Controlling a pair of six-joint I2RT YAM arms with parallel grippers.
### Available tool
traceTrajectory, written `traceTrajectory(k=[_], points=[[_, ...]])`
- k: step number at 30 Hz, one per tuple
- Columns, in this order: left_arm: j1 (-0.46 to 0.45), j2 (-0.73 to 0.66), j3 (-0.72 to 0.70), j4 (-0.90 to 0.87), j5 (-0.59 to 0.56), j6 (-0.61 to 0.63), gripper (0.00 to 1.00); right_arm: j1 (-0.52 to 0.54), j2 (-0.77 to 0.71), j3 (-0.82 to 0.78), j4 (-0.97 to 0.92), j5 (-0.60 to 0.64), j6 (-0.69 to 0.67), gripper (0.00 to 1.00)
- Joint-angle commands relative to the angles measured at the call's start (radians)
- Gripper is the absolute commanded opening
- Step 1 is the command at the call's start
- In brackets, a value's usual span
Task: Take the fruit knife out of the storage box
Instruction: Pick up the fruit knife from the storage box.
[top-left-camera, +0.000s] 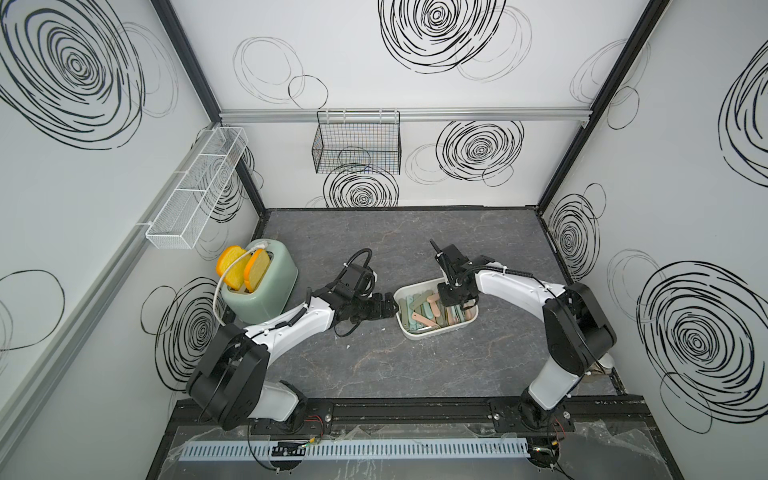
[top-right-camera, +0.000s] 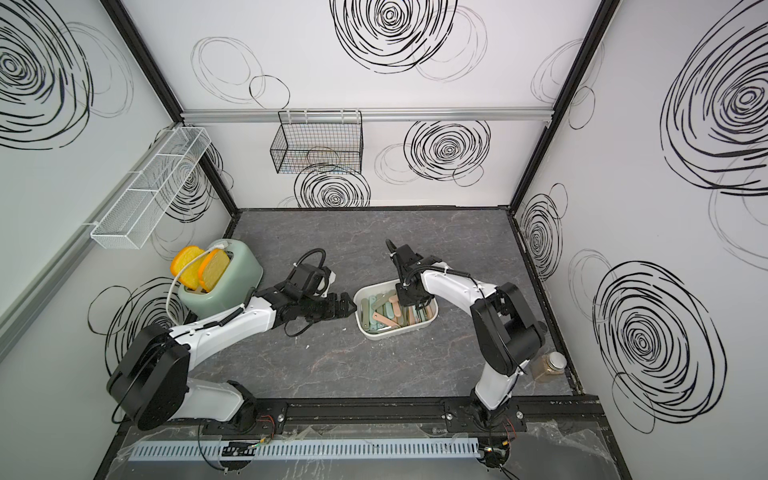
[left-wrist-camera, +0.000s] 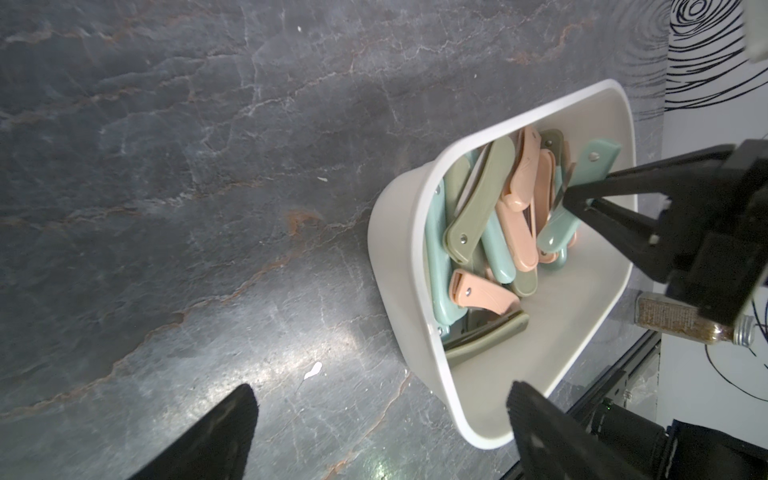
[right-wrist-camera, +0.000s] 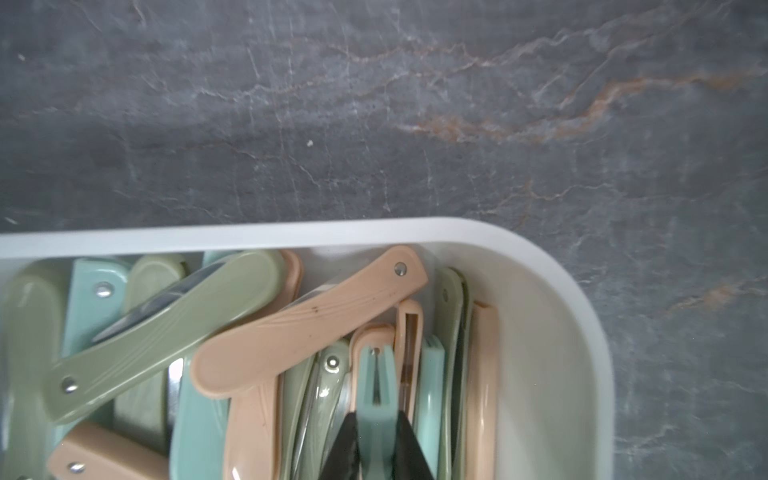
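Observation:
The white storage box (top-left-camera: 415, 336) (top-right-camera: 365, 293) sits mid-table, filled with several folded fruit knives in teal, olive and peach. My right gripper (top-left-camera: 453, 300) (top-right-camera: 409, 301) reaches down into its far right part. In the right wrist view the gripper (right-wrist-camera: 376, 419) is shut on a teal fruit knife (right-wrist-camera: 376, 384) standing on edge among the others, near the box rim (right-wrist-camera: 291, 232). The left wrist view shows the same grip (left-wrist-camera: 575, 199) on that teal knife (left-wrist-camera: 594, 160). My left gripper (top-left-camera: 388, 305) (top-right-camera: 347, 305) (left-wrist-camera: 382, 395) is open and holds nothing, just off the box's left end (left-wrist-camera: 395, 249).
A green toaster (top-left-camera: 270, 299) with two bread slices and a white cable stands at the left, behind my left arm. A spice jar (top-right-camera: 550, 365) is by the right wall, near my right arm's base. A black wire basket (top-left-camera: 357, 141) and a white one (top-left-camera: 199, 187) hang on the walls.

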Motion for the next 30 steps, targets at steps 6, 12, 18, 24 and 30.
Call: traceTrajectory(k=[6, 12, 18, 24, 30], points=[[-0.003, -0.012, 0.034, 0.01, -0.005, 0.019, 0.98, -0.013, -0.043, 0.016, -0.05, 0.005, -0.004, 0.1], [-0.007, -0.018, 0.034, -0.003, -0.007, 0.029, 0.98, -0.017, -0.03, 0.016, -0.042, 0.001, -0.001, 0.02], [-0.009, -0.029, 0.045, -0.027, -0.012, 0.053, 0.98, -0.017, -0.036, 0.036, -0.062, 0.001, 0.005, 0.0], [-0.013, -0.031, 0.086, -0.069, -0.034, 0.1, 0.98, -0.025, -0.063, 0.103, -0.116, 0.004, 0.017, 0.0], [-0.022, -0.019, 0.14, -0.1, -0.043, 0.128, 0.98, -0.083, -0.064, 0.224, -0.174, -0.008, 0.013, 0.0]])
